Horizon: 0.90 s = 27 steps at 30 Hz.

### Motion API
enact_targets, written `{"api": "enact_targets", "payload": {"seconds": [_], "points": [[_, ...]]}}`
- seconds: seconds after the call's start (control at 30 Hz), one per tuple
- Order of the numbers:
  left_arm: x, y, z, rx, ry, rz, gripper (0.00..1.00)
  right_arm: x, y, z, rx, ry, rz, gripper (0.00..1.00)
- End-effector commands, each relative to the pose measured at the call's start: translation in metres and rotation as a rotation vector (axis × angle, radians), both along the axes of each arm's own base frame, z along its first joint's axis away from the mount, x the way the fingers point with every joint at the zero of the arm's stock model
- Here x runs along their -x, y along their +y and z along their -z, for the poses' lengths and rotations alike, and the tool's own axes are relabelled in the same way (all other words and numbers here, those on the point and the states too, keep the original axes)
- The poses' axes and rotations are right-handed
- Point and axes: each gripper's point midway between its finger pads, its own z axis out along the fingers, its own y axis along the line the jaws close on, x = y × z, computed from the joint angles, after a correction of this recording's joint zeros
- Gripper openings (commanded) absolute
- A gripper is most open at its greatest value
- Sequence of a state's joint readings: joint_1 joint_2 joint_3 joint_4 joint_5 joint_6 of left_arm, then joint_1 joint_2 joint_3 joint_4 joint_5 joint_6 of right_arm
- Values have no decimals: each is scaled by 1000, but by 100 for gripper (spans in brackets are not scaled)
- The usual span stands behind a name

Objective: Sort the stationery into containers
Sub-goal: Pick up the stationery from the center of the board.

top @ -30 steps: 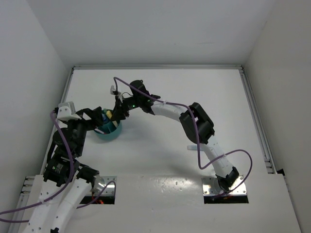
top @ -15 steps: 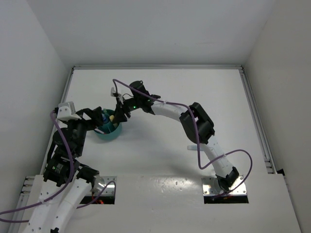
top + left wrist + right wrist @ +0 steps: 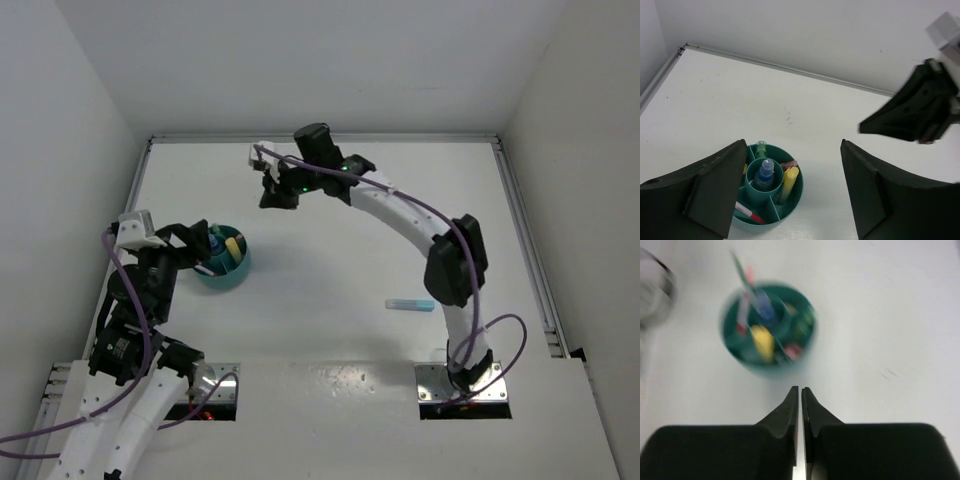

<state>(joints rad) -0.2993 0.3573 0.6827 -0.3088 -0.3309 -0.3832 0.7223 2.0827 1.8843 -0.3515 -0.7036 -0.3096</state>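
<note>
The round teal organiser [image 3: 222, 268] stands at the table's left. It also shows in the left wrist view [image 3: 790, 204] and, blurred, in the right wrist view [image 3: 767, 367]. It holds a clear blue-capped bottle [image 3: 763, 173] in its centre cup, a yellow marker [image 3: 788, 182], a pink marker [image 3: 789, 164], a mint one [image 3: 760, 147] and a red-and-white pen [image 3: 748, 213]. My left gripper [image 3: 200, 247] is open and empty, its jaws wide apart beside the organiser. My right gripper [image 3: 272, 196] is shut and empty, above the table behind and right of the organiser. A light blue marker [image 3: 411, 304] lies on the table at the right.
White walls enclose the table on three sides, with a metal rail [image 3: 320, 139] along the far edge. The right arm [image 3: 400, 215] arches across the middle of the table. Its black wrist [image 3: 915, 110] shows at the right of the left wrist view.
My right gripper has pulled away from the organiser, rising and moving back and to the right. The arm has swung right, uncovering the light blue marker. The left arm has not moved.
</note>
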Motion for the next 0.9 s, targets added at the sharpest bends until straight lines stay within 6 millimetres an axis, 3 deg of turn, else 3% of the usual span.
{"api": "enact_targets", "payload": {"seconds": [0.0, 0.03, 0.07, 0.1, 0.13, 0.17, 0.2, 0.27, 0.3, 0.33, 0.37, 0.47, 0.6, 0.87], "points": [[2, 5, -9, 17, -36, -22, 80, -7, -82, 26, 386, -211, 99, 0], [2, 3, -9, 17, -36, -11, 73, -5, -101, 42, 487, -246, 76, 0], [2, 3, -9, 17, -36, -11, 47, 1, -138, 62, 672, -233, 89, 0], [2, 1, -9, 17, -36, -2, 26, 6, -157, 70, 764, -217, 94, 0], [2, 1, -9, 17, -36, -2, 0, 13, -180, 86, 873, -179, 63, 7], [0, 1, -7, 14, -27, -2, 0, 34, -219, 100, 1059, -100, 31, 29], [0, 1, -7, 14, -27, -2, 0, 49, -238, 122, 1165, -21, -5, 40], [-4, -2, -3, 9, -9, 7, 0, 72, -268, 137, 1249, 91, 1, 64], [-4, -2, -3, 9, -9, 7, 10, 90, -283, 158, 1276, 124, -8, 73], [-4, -2, -3, 9, -9, 7, 23, 92, -287, 150, 1245, 76, 24, 76], [-5, -2, -1, 6, -1, 7, 45, 108, -300, 161, 1281, 68, 8, 80], [-5, -2, -1, 6, -1, 7, 60, 107, -307, 168, 1297, 14, 45, 81], [-5, -1, -1, 6, -1, -2, 62, 116, -327, 177, 1359, 35, 55, 81], [-5, -1, -1, 6, -1, -2, 64, 124, -338, 199, 1382, 60, 65, 81]]}}
